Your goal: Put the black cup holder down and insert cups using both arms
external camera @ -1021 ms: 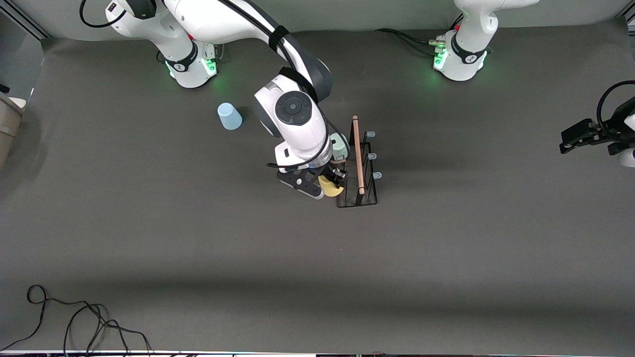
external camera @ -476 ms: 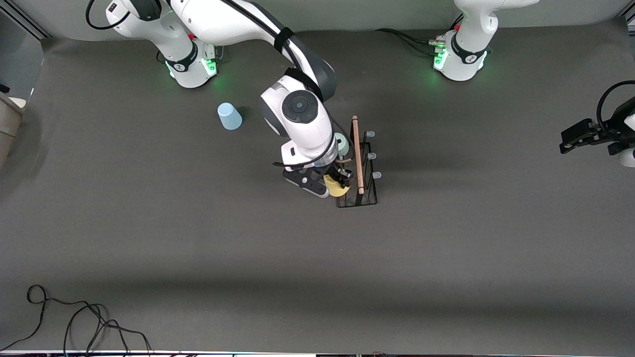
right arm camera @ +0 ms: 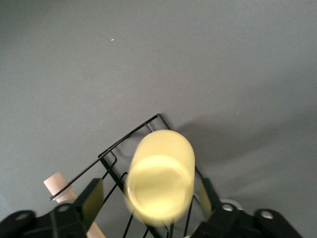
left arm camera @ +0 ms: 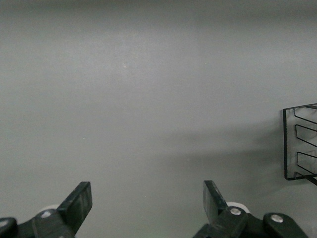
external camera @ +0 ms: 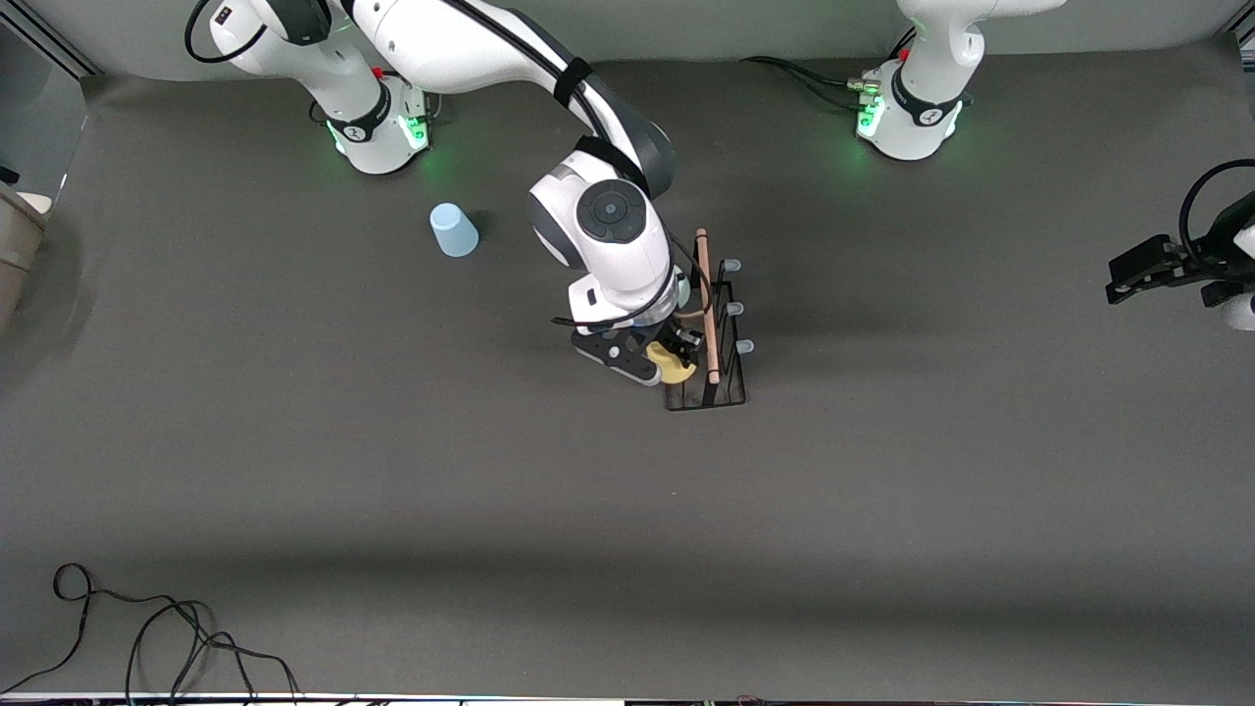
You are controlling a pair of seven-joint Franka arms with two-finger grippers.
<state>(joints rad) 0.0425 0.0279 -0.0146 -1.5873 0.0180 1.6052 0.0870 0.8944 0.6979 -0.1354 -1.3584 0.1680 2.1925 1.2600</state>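
The right gripper (external camera: 677, 360) was letting go of the yellow cup (external camera: 675, 367) on the rack (external camera: 708, 392), fingers opening. The blue cup (external camera: 453, 230) stood unracked well apart from the rack. The left gripper (left arm camera: 147, 202) waited, fingers spread.

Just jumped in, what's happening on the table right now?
The right gripper is letting go of the yellow cup on the black cup holder, at the end nearer the front camera. The light blue cup stands on the table toward the right arm's end, not yet picked up. The left gripper waits open at the left arm's end of the table, holding nothing.
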